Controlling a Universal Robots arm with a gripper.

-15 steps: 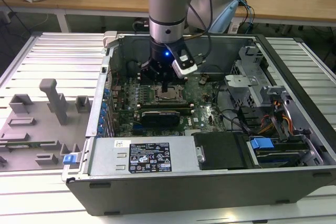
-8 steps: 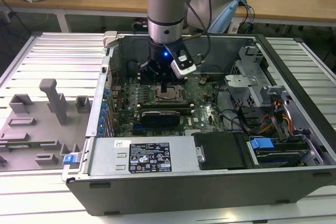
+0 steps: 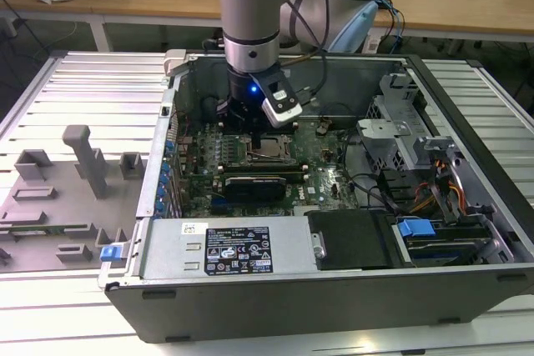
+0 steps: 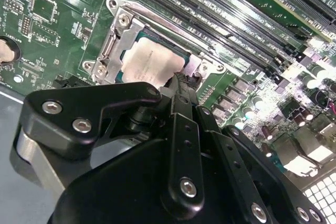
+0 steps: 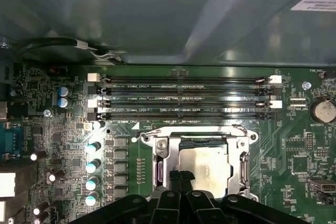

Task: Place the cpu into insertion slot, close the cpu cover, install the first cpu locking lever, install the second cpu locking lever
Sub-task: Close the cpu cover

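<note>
The cpu (image 5: 206, 165) lies flat in the insertion slot (image 3: 255, 150) on the green board, its pale metal top showing in both wrist views. The silver cpu cover (image 5: 160, 153) lies down around it, and the chip (image 4: 149, 66) shows through the cover's window (image 4: 112, 43). A thin wire lever (image 5: 195, 128) runs along the socket's side nearest the memory slots. My black gripper (image 4: 181, 81) is shut, with nothing held between the fingers. Its fingertips (image 5: 176, 176) sit at the chip's edge, and I cannot tell whether they touch it. The arm's wrist (image 3: 250, 47) hangs straight over the socket.
Several long black memory slots (image 5: 184, 98) run beside the socket. Capacitors (image 5: 93, 166) and connectors stand on the board. The case walls (image 3: 171, 114), a drive cage (image 3: 400, 122), loose cables (image 3: 375, 193) and the power supply (image 3: 234, 248) ring the board.
</note>
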